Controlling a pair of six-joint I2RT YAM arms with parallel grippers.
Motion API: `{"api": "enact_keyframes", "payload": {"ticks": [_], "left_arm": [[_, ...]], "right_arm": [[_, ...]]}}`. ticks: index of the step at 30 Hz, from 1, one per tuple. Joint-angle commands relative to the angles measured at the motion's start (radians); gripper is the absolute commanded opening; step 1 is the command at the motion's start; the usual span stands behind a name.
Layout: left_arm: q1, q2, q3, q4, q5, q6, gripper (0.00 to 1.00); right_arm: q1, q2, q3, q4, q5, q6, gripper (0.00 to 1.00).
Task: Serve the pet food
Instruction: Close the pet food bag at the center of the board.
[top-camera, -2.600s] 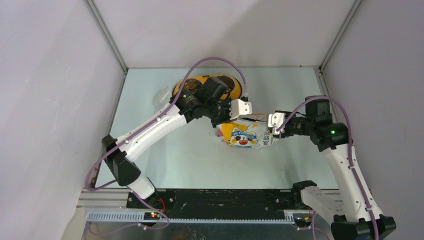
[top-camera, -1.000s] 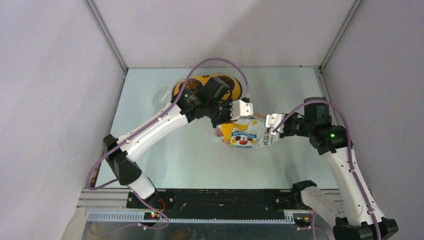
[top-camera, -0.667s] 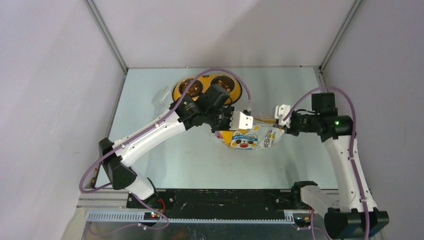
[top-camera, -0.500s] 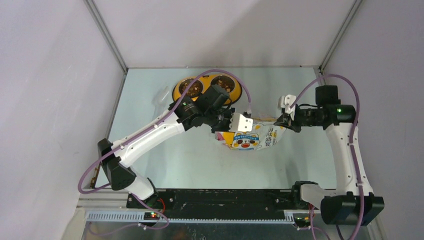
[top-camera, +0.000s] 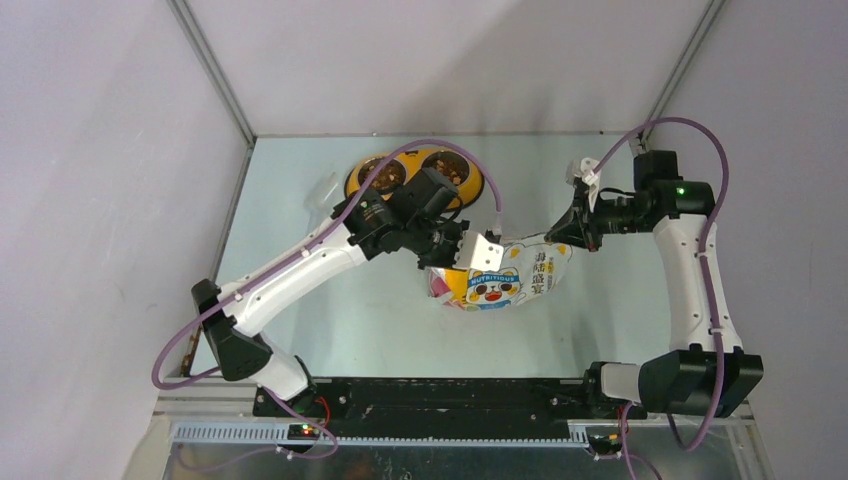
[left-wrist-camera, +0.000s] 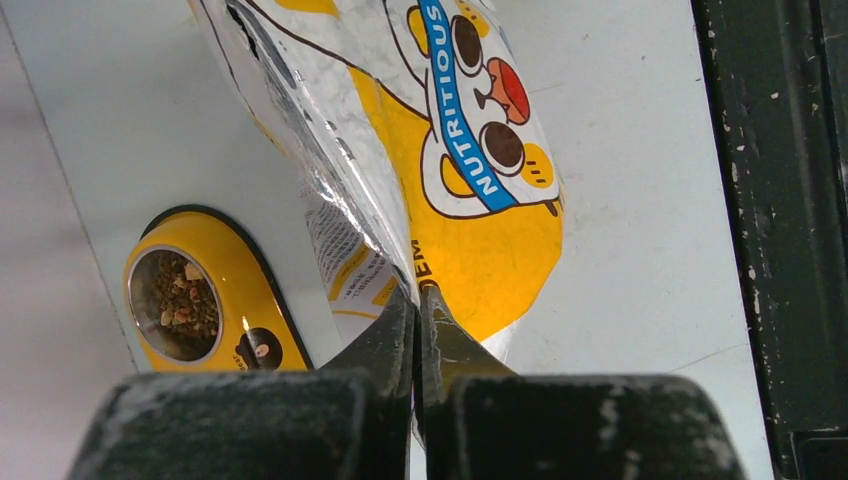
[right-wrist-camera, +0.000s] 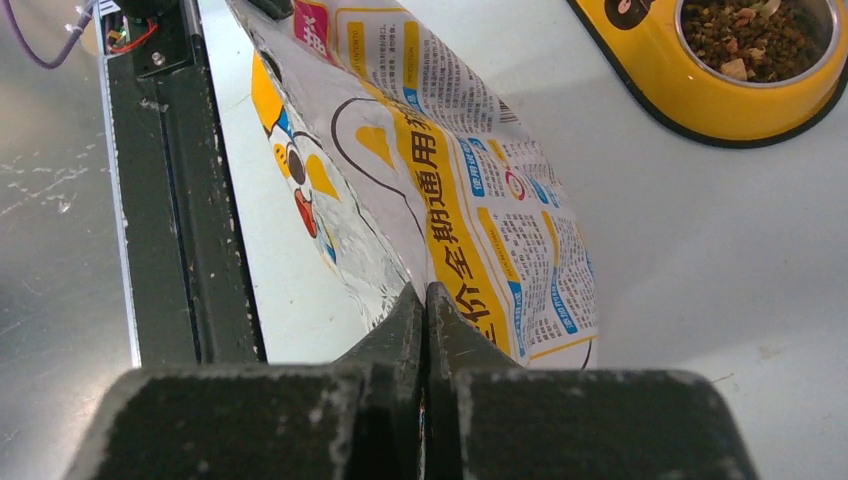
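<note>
The crinkly yellow-white cat bag (top-camera: 505, 280) of pet food hangs over the middle of the table, stretched between both arms. My left gripper (top-camera: 455, 262) is shut on the bag's left edge, and its fingertips (left-wrist-camera: 418, 300) pinch the foil beside the yellow print (left-wrist-camera: 440, 150). My right gripper (top-camera: 562, 234) is shut on the right edge, with the printed back panel (right-wrist-camera: 470, 200) running away from its tips (right-wrist-camera: 424, 296). Brown kibble (right-wrist-camera: 760, 30) lies in the steel cups of the yellow double bowl (top-camera: 470, 185), behind the left arm. That bowl (left-wrist-camera: 235, 280) also shows in the left wrist view.
A clear plastic scoop (top-camera: 325, 190) lies left of the bowl near the back left. The black base rail (top-camera: 440, 395) runs along the near table edge. Grey walls close in the left, right and back sides.
My right gripper turned almost in place, holding the bag's right edge. My left arm drew slightly toward the near side, uncovering more of the bowl. The bag now tilts, stretched between both grippers.
</note>
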Motion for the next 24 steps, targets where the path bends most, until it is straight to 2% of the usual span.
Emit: {"api": "enact_keyframes", "payload": {"ticks": [1, 4, 6, 7, 8, 9, 10, 12, 14, 18, 24], "left_arm": [[-0.004, -0.039, 0.056, -0.127, -0.018, -0.059, 0.0], [-0.004, -0.001, 0.069, -0.107, -0.027, -0.094, 0.02], [-0.007, 0.021, 0.081, -0.111, -0.029, -0.101, 0.0], [-0.009, 0.029, 0.086, -0.115, -0.031, -0.102, 0.0], [-0.009, 0.041, 0.096, -0.124, -0.033, -0.103, 0.0], [-0.01, 0.045, 0.1, -0.125, -0.036, -0.104, 0.0], [-0.01, 0.049, 0.1, -0.126, -0.037, -0.107, 0.0], [-0.009, 0.049, 0.095, -0.12, -0.047, -0.113, 0.0], [-0.008, 0.046, 0.089, -0.116, -0.053, -0.117, 0.0], [-0.001, 0.045, 0.072, -0.104, -0.047, -0.129, 0.0], [0.026, 0.057, 0.07, -0.099, -0.02, -0.145, 0.0]], "right_arm": [[-0.04, -0.071, 0.021, 0.186, -0.046, 0.044, 0.0], [-0.038, -0.086, -0.023, 0.205, -0.001, 0.025, 0.0], [-0.033, -0.089, -0.031, 0.152, 0.019, -0.037, 0.01], [-0.026, -0.09, -0.032, 0.124, 0.027, -0.115, 0.06], [-0.022, -0.098, -0.033, 0.074, 0.045, -0.154, 0.18], [-0.016, -0.105, -0.038, 0.057, 0.05, -0.219, 0.23], [-0.013, -0.127, -0.053, 0.037, 0.06, -0.268, 0.34], [0.004, -0.176, -0.095, 0.058, 0.083, -0.301, 0.48], [0.036, -0.239, -0.155, 0.131, 0.124, -0.303, 0.54], [0.147, -0.333, -0.269, 0.279, 0.211, -0.284, 0.59], [0.284, -0.353, -0.345, 0.412, 0.362, -0.23, 0.59]]}}
